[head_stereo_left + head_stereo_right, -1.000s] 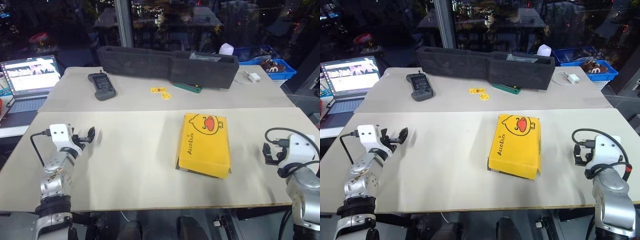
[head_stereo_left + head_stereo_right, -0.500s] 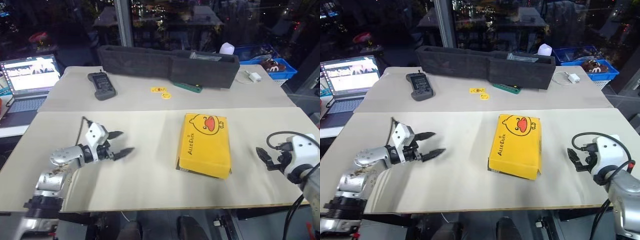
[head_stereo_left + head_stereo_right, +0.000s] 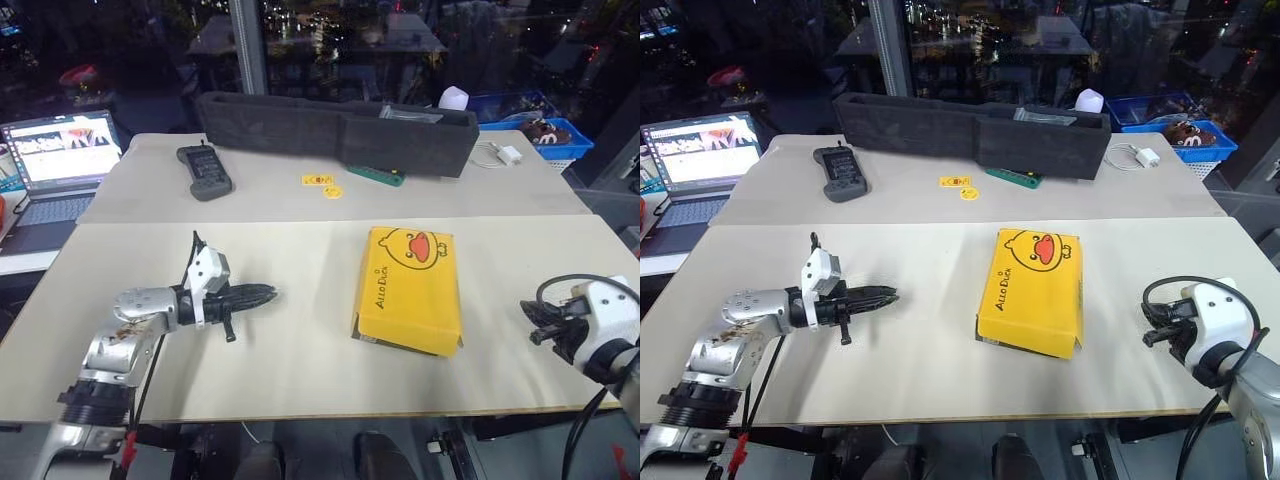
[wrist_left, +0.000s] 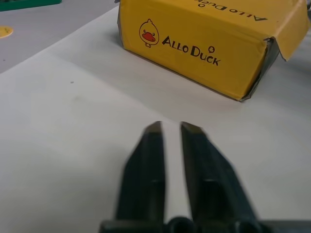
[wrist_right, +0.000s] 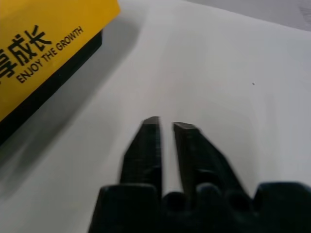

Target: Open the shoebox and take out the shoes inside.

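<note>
The yellow cardboard shoebox with a cartoon duck lid (image 3: pixel 410 288) lies closed on the pale tabletop (image 3: pixel 300 360), between the left tool (image 3: pixel 262 294) and right tool (image 3: pixel 527 312), both pinched together, empty; opening and shoe removal remain.

The left gripper (image 3: pixel 262 295) is reaching across the table (image 3: pixel 300 250) toward the shoebox (image 3: pixel 411 288), its fingers now drawn together after standing apart; the right gripper (image 3: pixel 528 318) is turning inward toward the box, its fingers likewise closing to a slit.
</note>
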Robot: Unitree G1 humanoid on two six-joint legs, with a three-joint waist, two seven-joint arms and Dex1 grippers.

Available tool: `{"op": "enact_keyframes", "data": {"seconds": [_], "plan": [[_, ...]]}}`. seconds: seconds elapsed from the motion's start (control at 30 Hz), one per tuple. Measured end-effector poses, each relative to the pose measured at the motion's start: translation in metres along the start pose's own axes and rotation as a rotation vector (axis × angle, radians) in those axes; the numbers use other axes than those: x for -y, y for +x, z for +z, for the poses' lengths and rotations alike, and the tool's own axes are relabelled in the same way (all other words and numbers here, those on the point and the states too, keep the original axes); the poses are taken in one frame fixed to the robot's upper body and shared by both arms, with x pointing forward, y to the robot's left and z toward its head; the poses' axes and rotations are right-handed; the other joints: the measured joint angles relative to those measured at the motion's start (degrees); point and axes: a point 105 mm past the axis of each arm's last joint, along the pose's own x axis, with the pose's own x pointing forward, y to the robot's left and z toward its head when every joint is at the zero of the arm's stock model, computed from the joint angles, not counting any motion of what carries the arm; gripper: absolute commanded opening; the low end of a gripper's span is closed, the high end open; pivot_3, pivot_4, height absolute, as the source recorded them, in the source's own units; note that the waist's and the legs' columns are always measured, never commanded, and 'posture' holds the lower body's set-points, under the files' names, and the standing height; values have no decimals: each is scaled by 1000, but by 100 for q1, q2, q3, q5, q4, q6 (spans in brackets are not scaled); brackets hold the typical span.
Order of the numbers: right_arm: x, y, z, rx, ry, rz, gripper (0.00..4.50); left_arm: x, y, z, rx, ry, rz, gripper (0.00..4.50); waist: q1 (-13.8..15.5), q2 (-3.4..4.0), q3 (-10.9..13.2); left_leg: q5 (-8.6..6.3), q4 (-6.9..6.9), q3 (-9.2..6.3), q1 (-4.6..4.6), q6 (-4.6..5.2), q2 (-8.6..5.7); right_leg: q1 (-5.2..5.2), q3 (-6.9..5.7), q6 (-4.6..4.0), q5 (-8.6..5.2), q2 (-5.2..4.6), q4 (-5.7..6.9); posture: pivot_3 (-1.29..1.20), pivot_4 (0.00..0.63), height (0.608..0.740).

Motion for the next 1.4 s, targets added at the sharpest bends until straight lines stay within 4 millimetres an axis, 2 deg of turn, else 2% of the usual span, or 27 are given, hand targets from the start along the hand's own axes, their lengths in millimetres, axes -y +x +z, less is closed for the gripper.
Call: {"op": "enact_keyframes", "data": {"seconds": [0.13, 0.23, 0.37, 0.57, 0.67, 0.83, 0.93, 1.1, 1.23, 1.3, 1.4], "plan": [[-15, 10, -1, -30, -34, 63, 71, 7, 24, 2, -3, 36, -60, 12, -8, 0, 0, 0, 3, 0, -1, 0, -1, -1, 3, 2, 1, 1, 0, 0, 150, 715], [-28, 29, 7, -59, -116, 122, 71, 14, 54, 5, -7, 85, -120, 12, -18, -1, 0, 0, 11, 1, 0, 0, -2, 4, 5, 6, 4, 3, 1, 0, 150, 715], [-34, 52, 10, -82, -177, 152, 71, 30, 83, 9, -10, 150, -216, 12, -17, -2, 1, -3, 13, 1, -11, 6, -5, -5, 7, 7, 4, 3, -2, 0, 150, 715], [-54, 72, 13, -89, -300, 232, 71, 51, 108, 15, -11, 214, -328, 12, -9, -2, 1, -7, 28, 1, -16, 13, -6, -4, 8, 14, 6, 3, -2, 0, 150, 715], [-59, 79, 15, -91, -322, 256, 71, 46, 111, 17, -24, 224, -320, 12, -26, -3, 1, -7, 35, 2, -10, 13, -7, 3, 11, 18, 9, 3, -1, 0, 150, 715], [-77, 91, 25, -68, -339, 312, 71, 35, 107, 14, -39, 218, -261, 12, -55, -2, 0, -8, 35, 2, -10, 14, -5, -1, 12, 18, 10, 6, 2, 0, 150, 715], [-89, 99, 37, -31, -336, 341, 71, 27, 97, 12, -61, 218, -229, 12, -107, -2, 1, -8, 35, 1, -10, 15, -4, -2, 13, 19, 10, 6, 2, 0, 150, 715], [-124, 114, 76, 88, -343, 428, 71, 24, 59, 1, -122, 200, -167, 12, -271, -1, 0, -12, 28, 2, 4, 21, 6, -5, 20, 15, 8, 17, 15, 0, 150, 715], [-159, 118, 106, 195, -374, 533, 71, 33, 25, -12, -175, 153, -119, 12, -340, 0, -1, -14, 21, 2, 13, 24, 12, -2, 21, 12, 7, 21, 15, 0, 150, 715], [-180, 117, 113, 230, -389, 610, 71, 42, 9, -23, -218, 118, -104, 12, -331, 0, -1, -16, 17, 2, 16, 27, 14, -3, 20, 4, 2, 24, 19, 0, 150, 715], [-202, 114, 108, 229, -418, 695, 71, 52, -9, -32, -257, 65, -92, 12, -304, 0, -1, -16, 16, 1, 14, 27, 16, -8, 19, -1, -1, 25, 27, 0, 150, 715]]}}
